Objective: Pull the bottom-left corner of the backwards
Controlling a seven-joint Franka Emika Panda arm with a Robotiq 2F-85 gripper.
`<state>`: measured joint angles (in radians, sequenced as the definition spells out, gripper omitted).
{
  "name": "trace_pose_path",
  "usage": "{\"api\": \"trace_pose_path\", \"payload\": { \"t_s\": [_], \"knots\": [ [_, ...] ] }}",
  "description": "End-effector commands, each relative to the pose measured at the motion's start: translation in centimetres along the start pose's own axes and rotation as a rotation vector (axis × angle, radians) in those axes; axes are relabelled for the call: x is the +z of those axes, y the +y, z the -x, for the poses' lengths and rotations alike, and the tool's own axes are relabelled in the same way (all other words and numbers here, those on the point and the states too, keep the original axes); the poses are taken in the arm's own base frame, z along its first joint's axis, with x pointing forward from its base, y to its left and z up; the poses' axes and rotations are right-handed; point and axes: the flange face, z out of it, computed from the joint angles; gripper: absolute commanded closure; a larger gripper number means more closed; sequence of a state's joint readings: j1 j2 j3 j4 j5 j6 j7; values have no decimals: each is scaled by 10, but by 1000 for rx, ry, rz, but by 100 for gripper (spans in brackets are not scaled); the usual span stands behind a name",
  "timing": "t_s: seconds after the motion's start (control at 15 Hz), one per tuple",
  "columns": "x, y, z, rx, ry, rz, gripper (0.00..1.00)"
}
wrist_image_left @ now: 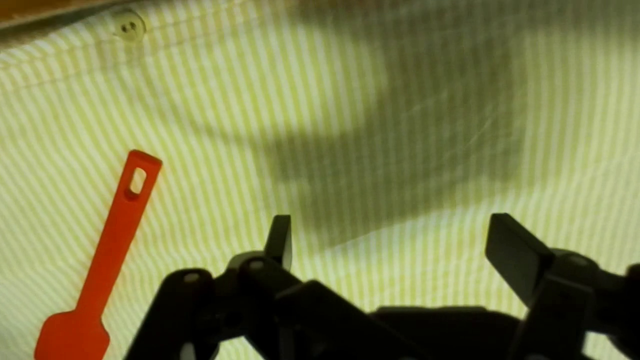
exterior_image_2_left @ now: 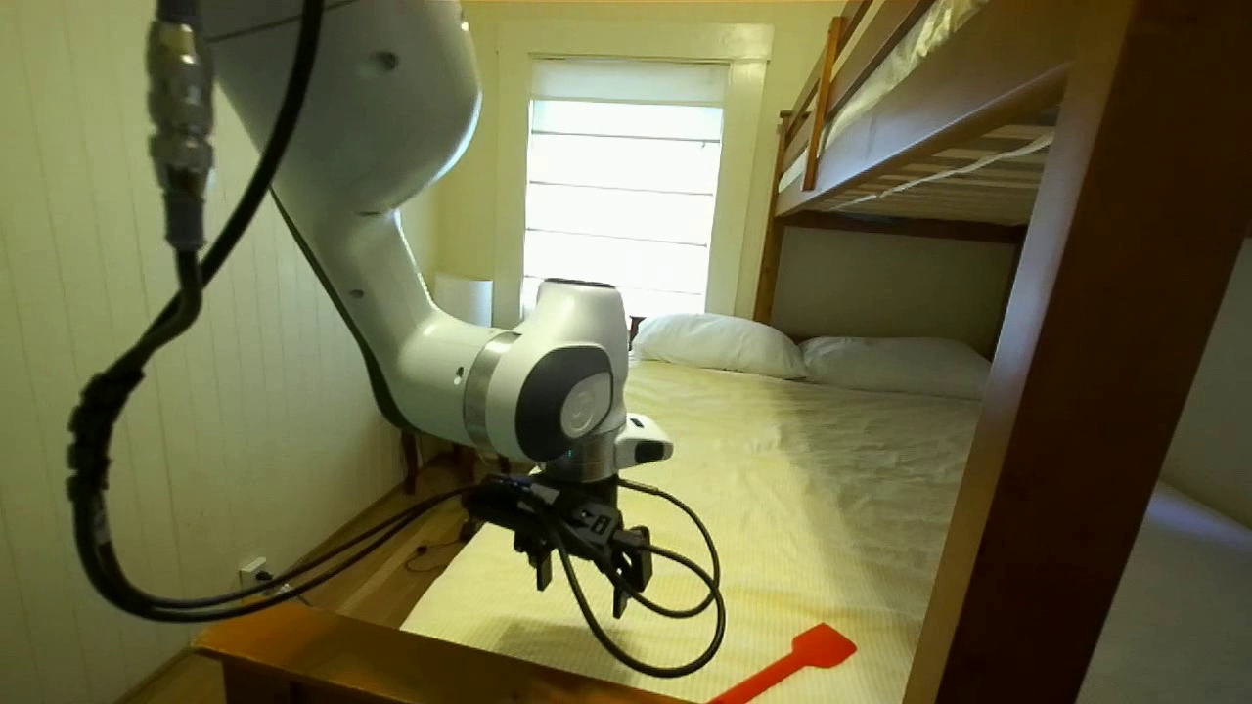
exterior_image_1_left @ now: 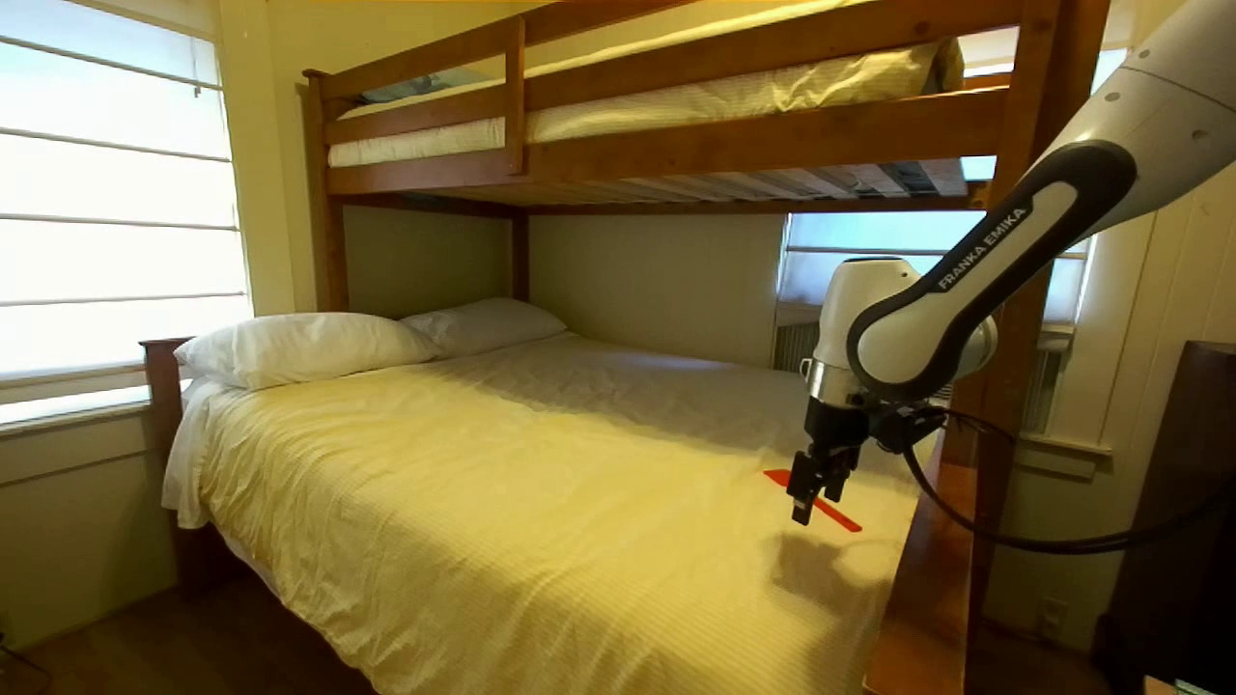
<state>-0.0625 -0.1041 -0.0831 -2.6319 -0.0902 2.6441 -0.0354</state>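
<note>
There's your spatula [wrist_image_left: 111, 252], blade [wrist_image_left: 72, 336] clipped by the wrist view's bottom edge; in an exterior view, your gripper [exterior_image_1_left: 820, 506] covers its middle. Also in an exterior view, the footboard [exterior_image_2_left: 391, 663] hides some of the cover [exterior_image_2_left: 792, 499] from you, and the top edge cuts off your arm [exterior_image_2_left: 425, 362]!

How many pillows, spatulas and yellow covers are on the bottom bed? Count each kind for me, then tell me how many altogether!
White pillows: 2
Red spatula: 1
Yellow cover: 1
Total: 4
</note>
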Motion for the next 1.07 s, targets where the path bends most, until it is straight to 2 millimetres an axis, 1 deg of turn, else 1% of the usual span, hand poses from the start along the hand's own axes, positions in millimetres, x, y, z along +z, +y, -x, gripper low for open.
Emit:
{"api": "trace_pose_path", "payload": {
  "t_s": [0.0, 0.27, 0.53, 0.73, 0.93, 1.0],
  "knots": [
    [20, -6, -10, -16, 64, -10, 0],
    [46, -12, -10, -10, 82, -39, 0],
    [74, -22, -11, -42, 94, -67, 0],
    [86, -32, -20, -121, 102, -86, 0],
    [95, -32, -32, -212, 71, -87, 0],
    [101, -30, -32, -234, 57, -78, 25]
  ]
}}
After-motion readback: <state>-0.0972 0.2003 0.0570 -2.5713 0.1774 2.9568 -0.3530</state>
